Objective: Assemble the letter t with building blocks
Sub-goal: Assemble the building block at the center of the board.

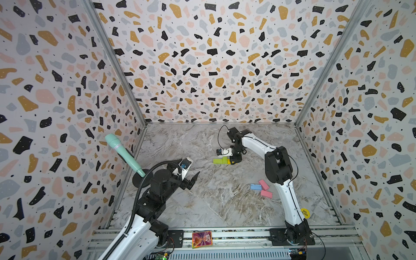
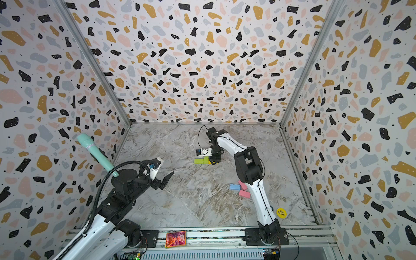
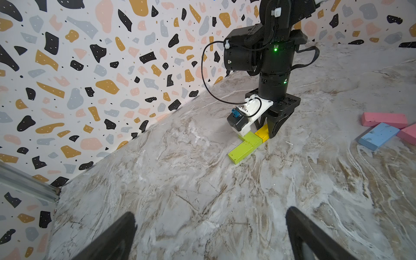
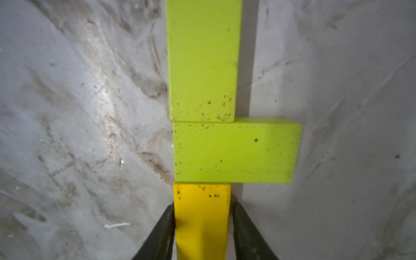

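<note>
In both top views the right gripper point(image 1: 234, 161) point(image 2: 213, 161) is down on the marble table point(image 1: 202, 202), far middle, its tips at the yellow brick point(image 1: 229, 162). The left gripper point(image 1: 190, 166) point(image 2: 166, 167) hovers over the table's left side, fingers spread wide, empty. A blue brick point(image 1: 255, 186) and two pink bricks point(image 1: 263, 184) point(image 1: 266, 194) lie clustered front right, well apart from the yellow one.

Left wrist view: the left gripper point(image 3: 211, 236) has nothing between its wide-set fingers. Beyond, the right gripper point(image 3: 265, 132) straddles the yellow brick point(image 3: 262, 134).

Right wrist view: the right gripper point(image 4: 202, 225) has a finger close on each long side of the flat yellow brick point(image 4: 202, 216); I cannot tell whether they pinch it. The yellow brick's end touches the crosswise lime brick point(image 4: 236, 150). The long lime brick point(image 4: 202, 58) touches that brick's opposite side, in line with the yellow.
</note>
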Robot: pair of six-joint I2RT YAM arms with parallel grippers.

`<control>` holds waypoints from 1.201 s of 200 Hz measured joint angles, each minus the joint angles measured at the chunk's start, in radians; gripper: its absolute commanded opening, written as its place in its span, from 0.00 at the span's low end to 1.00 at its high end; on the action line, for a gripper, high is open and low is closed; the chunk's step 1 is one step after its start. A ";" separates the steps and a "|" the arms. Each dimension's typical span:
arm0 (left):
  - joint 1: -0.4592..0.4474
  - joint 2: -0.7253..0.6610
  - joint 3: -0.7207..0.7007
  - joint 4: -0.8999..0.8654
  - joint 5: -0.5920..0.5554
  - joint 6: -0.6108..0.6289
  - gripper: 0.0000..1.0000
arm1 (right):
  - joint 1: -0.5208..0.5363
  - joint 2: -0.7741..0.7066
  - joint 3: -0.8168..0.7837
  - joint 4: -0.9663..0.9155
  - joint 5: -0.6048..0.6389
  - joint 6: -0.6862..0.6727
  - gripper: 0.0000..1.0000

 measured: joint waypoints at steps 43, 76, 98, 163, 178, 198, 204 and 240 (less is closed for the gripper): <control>0.000 0.000 0.000 0.000 0.003 0.000 0.99 | -0.010 0.000 -0.001 0.000 -0.007 0.005 0.45; 0.000 0.001 0.000 0.000 0.007 0.000 0.99 | -0.017 -0.001 -0.007 0.004 -0.015 0.008 0.45; 0.000 0.005 0.000 0.000 0.010 0.001 1.00 | -0.018 -0.002 -0.011 0.006 -0.026 0.008 0.60; 0.000 0.006 0.000 0.000 0.011 0.003 0.99 | -0.024 -0.008 -0.020 0.003 -0.045 0.016 0.64; 0.000 0.006 0.000 0.000 0.011 0.004 0.99 | -0.029 -0.012 -0.027 0.009 -0.051 0.017 0.64; 0.000 0.006 0.000 0.000 0.013 0.004 0.99 | -0.037 -0.018 -0.039 0.018 -0.063 0.021 0.64; 0.000 0.006 0.000 0.000 0.014 0.004 1.00 | -0.040 -0.019 -0.042 0.019 -0.066 0.023 0.64; 0.000 0.008 0.000 0.000 0.034 0.004 1.00 | -0.077 -0.054 -0.100 0.035 -0.073 0.027 0.67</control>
